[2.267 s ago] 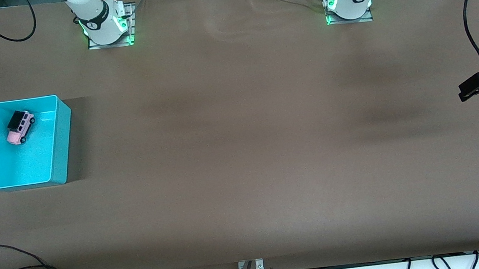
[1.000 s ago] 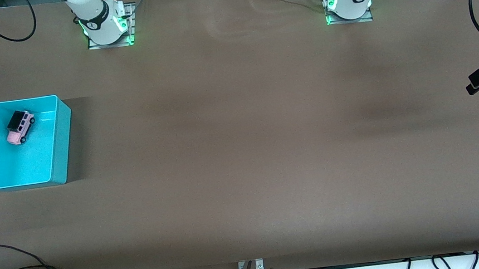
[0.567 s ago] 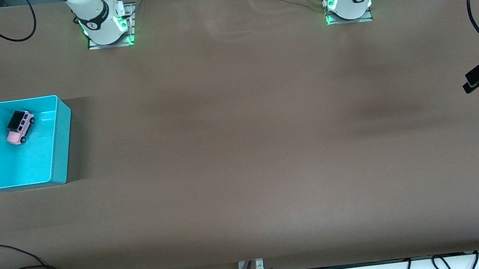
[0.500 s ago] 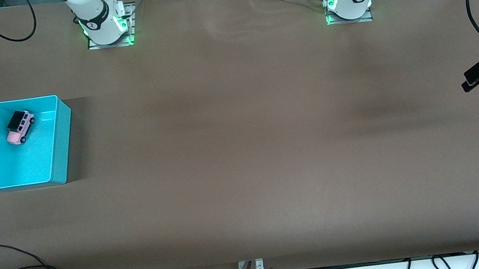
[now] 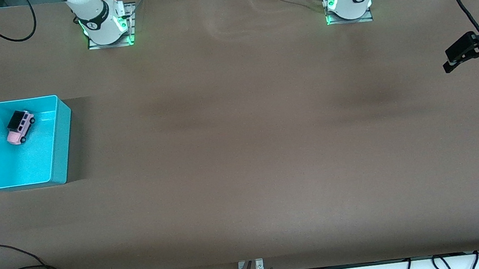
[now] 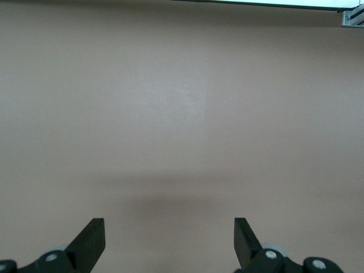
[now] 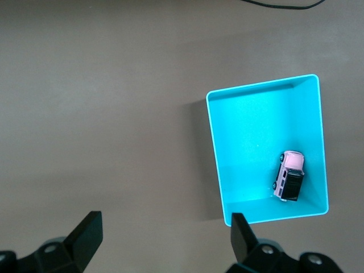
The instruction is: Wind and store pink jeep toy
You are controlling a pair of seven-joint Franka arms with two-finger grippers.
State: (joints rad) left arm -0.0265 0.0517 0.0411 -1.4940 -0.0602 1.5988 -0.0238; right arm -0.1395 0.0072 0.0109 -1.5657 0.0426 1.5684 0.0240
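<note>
The pink jeep toy point(image 5: 20, 126) sits inside the blue bin point(image 5: 58, 143), put away. The right pincer point(image 7: 162, 239) hangs spread, high beside the bin. The left pincer point(image 5: 467, 56) hangs spread over bare worktop point(image 5: 241, 152), well apart from it.

The pink jeep toy point(image 5: 19, 127) sits in the bin point(image 5: 58, 143), toward its 12 o'clock wall. The bin stands on the surface point(image 5: 241, 152) at the right arm's end, about 9 o'clock from the surface's middle.
</note>
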